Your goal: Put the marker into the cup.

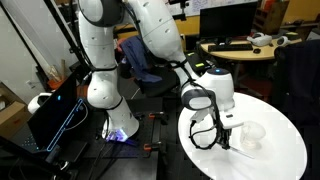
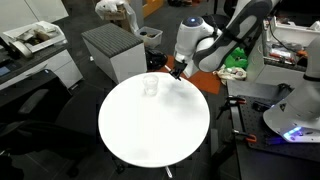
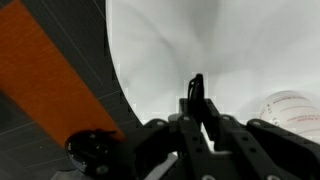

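The cup [image 1: 249,134] is a small clear plastic cup standing on the round white table [image 1: 270,160]; it also shows in an exterior view [image 2: 151,86] and at the right edge of the wrist view [image 3: 293,108]. My gripper [image 1: 223,141] hangs low over the table's near edge, beside the cup and apart from it. It also shows in an exterior view [image 2: 176,71]. In the wrist view the gripper [image 3: 197,112] is shut on the marker [image 3: 195,90], a thin dark stick poking out past the fingertips.
A grey box-like cabinet [image 2: 112,50] stands beside the table. An orange surface [image 3: 45,75] lies past the table's edge. A desk with clutter [image 1: 245,45] stands behind, and a laptop with blue-lit edges [image 1: 55,115] sits near the robot base.
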`<state>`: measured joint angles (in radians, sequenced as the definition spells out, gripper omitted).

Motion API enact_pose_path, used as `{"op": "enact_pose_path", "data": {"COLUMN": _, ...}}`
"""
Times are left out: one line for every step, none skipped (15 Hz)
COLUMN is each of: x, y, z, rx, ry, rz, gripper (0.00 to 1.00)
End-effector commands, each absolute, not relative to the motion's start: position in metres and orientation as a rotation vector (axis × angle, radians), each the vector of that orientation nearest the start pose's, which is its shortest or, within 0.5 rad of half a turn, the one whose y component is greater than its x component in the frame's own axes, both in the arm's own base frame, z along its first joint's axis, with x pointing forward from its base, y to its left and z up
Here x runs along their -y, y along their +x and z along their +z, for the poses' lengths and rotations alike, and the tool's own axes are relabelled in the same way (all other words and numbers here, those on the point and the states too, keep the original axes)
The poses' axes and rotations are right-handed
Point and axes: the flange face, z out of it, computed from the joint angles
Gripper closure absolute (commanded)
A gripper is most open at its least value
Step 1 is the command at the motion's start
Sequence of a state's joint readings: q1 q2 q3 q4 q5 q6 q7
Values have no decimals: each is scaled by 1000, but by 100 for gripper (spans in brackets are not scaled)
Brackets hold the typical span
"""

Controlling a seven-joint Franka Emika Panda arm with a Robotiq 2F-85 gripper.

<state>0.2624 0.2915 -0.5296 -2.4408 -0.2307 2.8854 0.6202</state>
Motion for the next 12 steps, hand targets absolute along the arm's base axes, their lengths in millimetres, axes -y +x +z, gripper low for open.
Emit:
{"op": "enact_pose_path", "data": {"x": 119, "y": 488, "z": 243, "rx": -1049, "ry": -3148, "rz": -444, "gripper": 96}}
{"op": "enact_pose_path", "data": {"x": 116, "y": 490, "z": 249, "rx": -1047, "ry": -3155, "rz": -476, "gripper": 96}}
{"op": "enact_pose_path", "data": {"x": 114, "y": 494, "z": 254, "rx": -1040, "ry": -3165, "rz": -509, "gripper": 96}}
{"op": "enact_pose_path", "data": {"x": 112, "y": 496, "z": 258, "rx": -1030, "ry": -3174, "rz": -542, "gripper": 96}}
{"op": "enact_pose_path", "data": {"x": 107, "y": 499, "z": 263, "rx": -1020, "ry": -3185, "rz": -574, "gripper": 96}}
{"op": "enact_pose_path", "data": {"x": 105, "y": 502, "z": 267, "rx": -1013, "ry": -3193, "rz": -608, "gripper": 96}}
{"op": "enact_pose_path", "data": {"x": 101, "y": 505, "z": 272, "rx": -1002, "ry": -3205, "rz": -638, "gripper": 96}}
{"op": "enact_pose_path", "data": {"x": 97, "y": 509, "z": 275, "rx": -991, "ry": -3216, "rz": -670, "gripper": 96}}
{"op": "enact_pose_path", "data": {"x": 93, "y": 512, "z": 278, "rx": -978, "ry": -3223, "rz": -699, "gripper": 96}}
{"op": "enact_pose_path", "data": {"x": 88, "y": 516, "z": 281, "rx": -964, "ry": -3232, "rz": -729, "gripper": 96}}
{"op": "enact_pose_path", "data": {"x": 84, "y": 519, "z": 283, "rx": -949, "ry": -3240, "rz": -757, "gripper": 96}}
{"op": "enact_pose_path", "data": {"x": 79, "y": 522, "z": 285, "rx": -939, "ry": -3246, "rz": -783, "gripper": 96}}
